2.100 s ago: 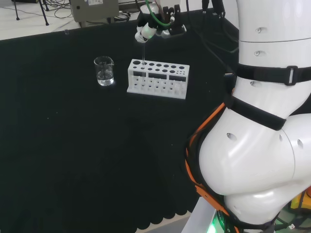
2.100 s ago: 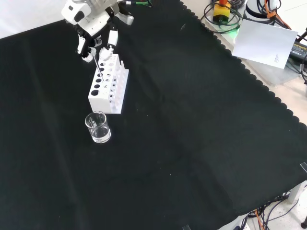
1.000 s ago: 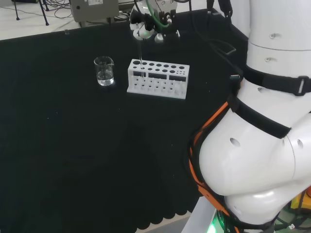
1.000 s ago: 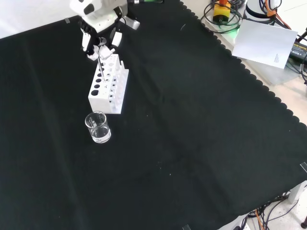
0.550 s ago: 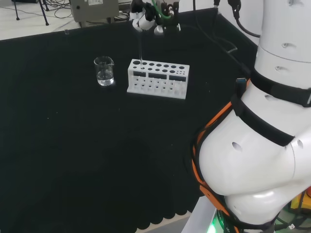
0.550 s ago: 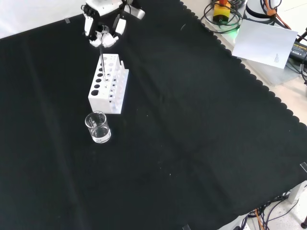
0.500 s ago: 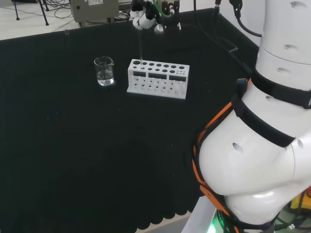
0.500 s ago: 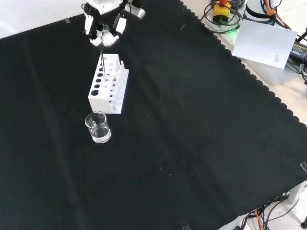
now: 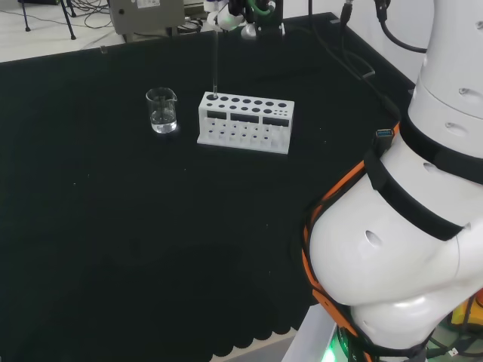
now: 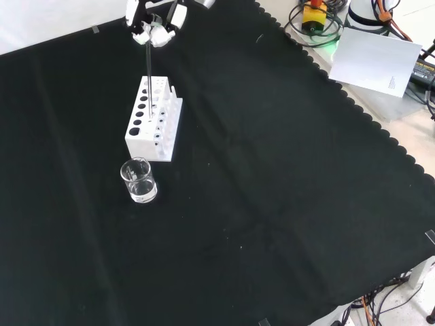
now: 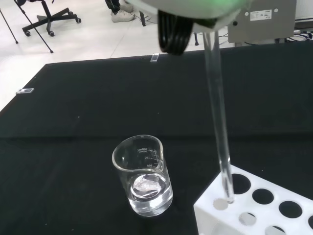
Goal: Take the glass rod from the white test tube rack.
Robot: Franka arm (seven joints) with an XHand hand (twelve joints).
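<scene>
Glass rod (image 11: 218, 127): a thin, clear, straight rod, standing close to upright. Its upper end is pinched in the black and white hand (image 10: 151, 27); its lower tip hangs above the white plastic test tube rack (image 9: 245, 122). The wrist view shows the tip in front of the rack's top plate, between the corner holes' outlines.

In the head view the rod (image 9: 214, 64) runs down from the hand (image 9: 234, 13) at the top edge of the picture toward the far left corner hole of the rack. In the front view the rod (image 10: 148, 75) descends from the hand toward the rack (image 10: 153, 119), slightly tilted. The hand's fingers are curled together around the top of the rod.

The rack is a white block with two rows of round holes in its top plate and square windows in its side. It stands flat on the black cloth (image 10: 285, 204).

A small clear glass beaker (image 9: 161, 110) with a pouring lip stands near the rack, apart from it: to its left in the head view, below it (image 10: 138, 180) in the front view. The wrist view shows the beaker (image 11: 143, 175) holding a shallow layer of clear liquid.

The arm's white links (image 9: 407, 211) occupy the right of the head view.
</scene>
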